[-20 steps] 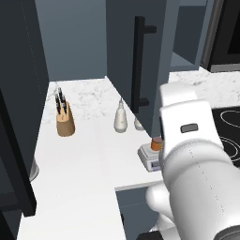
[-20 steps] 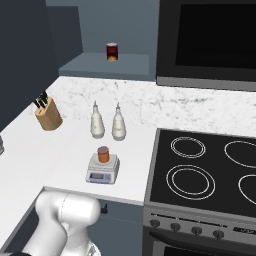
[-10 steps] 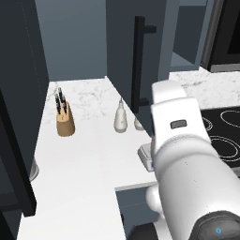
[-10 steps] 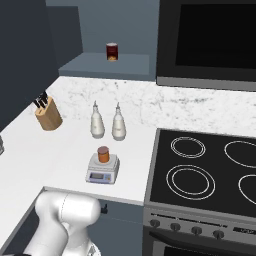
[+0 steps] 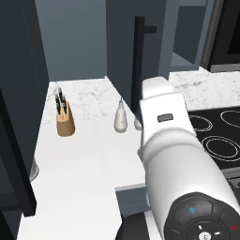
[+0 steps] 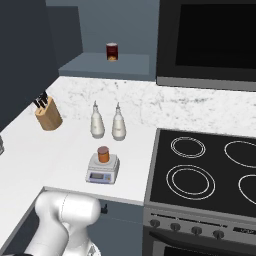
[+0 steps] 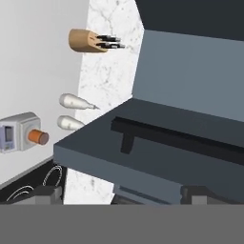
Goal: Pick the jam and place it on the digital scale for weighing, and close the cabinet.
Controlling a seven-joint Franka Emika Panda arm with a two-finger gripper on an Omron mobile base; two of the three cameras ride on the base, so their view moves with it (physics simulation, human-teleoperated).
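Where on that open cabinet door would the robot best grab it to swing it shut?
Probably the long black bar handle: it stands off the flat cabinet door on short posts, leaving a gap for fingers. The open gripper already faces it, so coming straight at the door's front, one finger on each side of the bar, looks best.

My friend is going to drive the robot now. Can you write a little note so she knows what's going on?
Gripper: open, holding nothing, facing the cabinet door and its black bar handle.
Jam: sitting on the digital scale, on the counter in front of the two white bottles.
Done: jam is on the scale.
Left: the cabinet door stands open; push it shut.
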